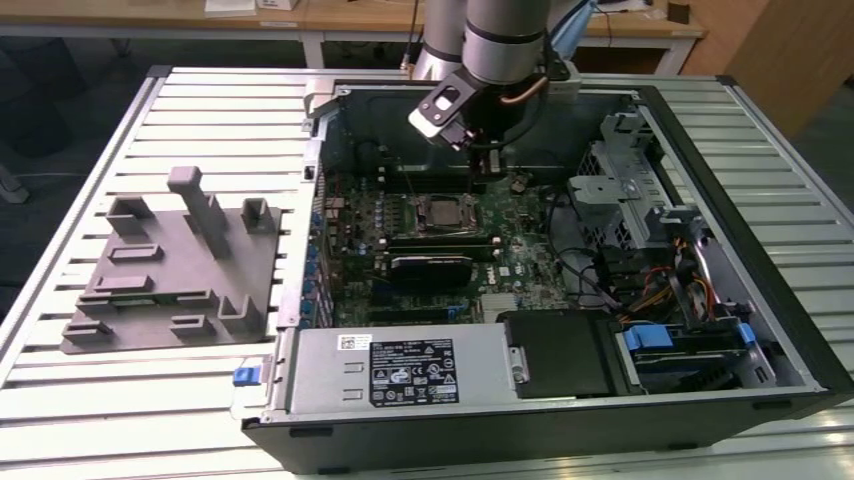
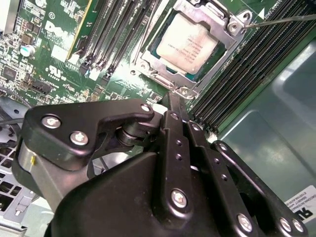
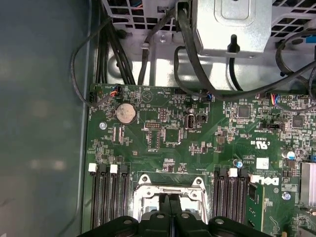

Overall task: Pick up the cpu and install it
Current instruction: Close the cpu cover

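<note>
Closest to the wrist cameras, the gripper (image 2: pixel 173 97) had its two black fingers (image 3: pixel 166 203) pressed flat together, with nothing between them. In the second wrist view the tips sat just outside one edge of the socket (image 2: pixel 148 63); whether they touched its silver frame could not be told. In the first wrist view the joined tips lay over the socket's frame.

The cpu (image 2: pixel 190 42) lay inside the socket, flat and level, its shiny grey top facing up and the frame around it. It was apart from the fingertips, across the frame from them.

Around the socket spread the green motherboard (image 3: pixel 168 133), with dark memory slots (image 2: pixel 237 74) running along one side of the socket and more on the opposite side. A round coin cell (image 3: pixel 125 113) sat on the board well away from the socket.

In the exterior view the gripper (image 1: pixel 483 178) hung just beyond the socket, inside the open computer case (image 1: pixel 534 430). Well off to the exterior view's left of the socket, outside the case, a grey fixture block (image 1: pixel 174 270) rested on the slatted table (image 1: pixel 80 400).
</note>
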Robot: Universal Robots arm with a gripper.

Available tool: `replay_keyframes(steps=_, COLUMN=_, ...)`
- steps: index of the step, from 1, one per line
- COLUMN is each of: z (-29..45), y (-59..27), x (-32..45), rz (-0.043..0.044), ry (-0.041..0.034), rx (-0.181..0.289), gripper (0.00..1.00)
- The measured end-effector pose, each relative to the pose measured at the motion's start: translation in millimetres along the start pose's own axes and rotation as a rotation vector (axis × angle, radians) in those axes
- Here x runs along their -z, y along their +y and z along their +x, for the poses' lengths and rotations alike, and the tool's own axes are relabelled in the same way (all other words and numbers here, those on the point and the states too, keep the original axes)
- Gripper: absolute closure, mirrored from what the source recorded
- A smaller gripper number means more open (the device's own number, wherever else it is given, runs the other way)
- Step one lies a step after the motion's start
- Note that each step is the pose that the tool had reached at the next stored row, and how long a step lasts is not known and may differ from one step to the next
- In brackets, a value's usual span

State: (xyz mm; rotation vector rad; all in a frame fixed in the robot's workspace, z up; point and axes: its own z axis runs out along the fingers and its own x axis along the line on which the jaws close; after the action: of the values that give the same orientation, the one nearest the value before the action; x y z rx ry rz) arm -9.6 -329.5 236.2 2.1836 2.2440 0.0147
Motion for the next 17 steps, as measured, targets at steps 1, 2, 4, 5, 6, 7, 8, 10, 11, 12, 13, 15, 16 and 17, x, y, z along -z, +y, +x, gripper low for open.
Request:
replay_keyframes(steps=1, z=0.0, y=-0.4, x=0.0, rz=0.0, ry=0.0001, rx=0.0, gripper=0.89)
replay_keyframes(steps=2, z=0.0, y=-0.9, x=-0.1, rz=0.0, ry=0.0001, rx=0.0, gripper=0.89)
replay_keyframes(steps=4, z=0.1, y=-2.0, x=-0.1, rz=0.0, ry=0.0001, rx=0.0, gripper=0.89)
replay_keyframes(steps=5, z=0.1, y=-2.4, x=-0.1, rz=0.0, ry=0.0001, rx=0.0, gripper=0.89)
replay_keyframes(steps=6, z=0.1, y=-2.9, x=-0.1, rz=0.0, ry=0.0, rx=0.0, gripper=0.89)
replay_keyframes(steps=7, z=0.1, y=-3.5, x=-0.2, rz=0.0, ry=0.0001, rx=0.0, gripper=0.89)
replay_keyframes(steps=8, z=0.1, y=-3.9, x=-0.2, rz=0.0, ry=0.0, rx=0.0, gripper=0.89)
replay_keyframes(steps=10, z=0.1, y=-4.8, x=-0.2, rz=0.0, ry=0.0, rx=0.0, gripper=0.89)
replay_keyframes(steps=11, z=0.2, y=-5.3, x=-0.3, rz=0.0, ry=0.0001, rx=0.0, gripper=0.89)
replay_keyframes(steps=12, z=0.2, y=-6.0, x=-0.3, rz=0.0, ry=0.0001, rx=0.0, gripper=0.89)
replay_keyframes(steps=13, z=0.2, y=-6.9, x=-0.3, rz=0.0, ry=0.0002, rx=0.0, gripper=0.89)
replay_keyframes(steps=15, z=0.3, y=-9.0, x=-0.4, rz=0.0, ry=0.0002, rx=0.0, gripper=0.89)
replay_keyframes(steps=16, z=0.3, y=-10.1, x=-0.5, rz=0.0, ry=0.0001, rx=0.0, gripper=0.89)
replay_keyframes(steps=17, z=0.3, y=-11.3, x=-0.6, rz=0.0, ry=0.0001, rx=0.0, gripper=0.89)
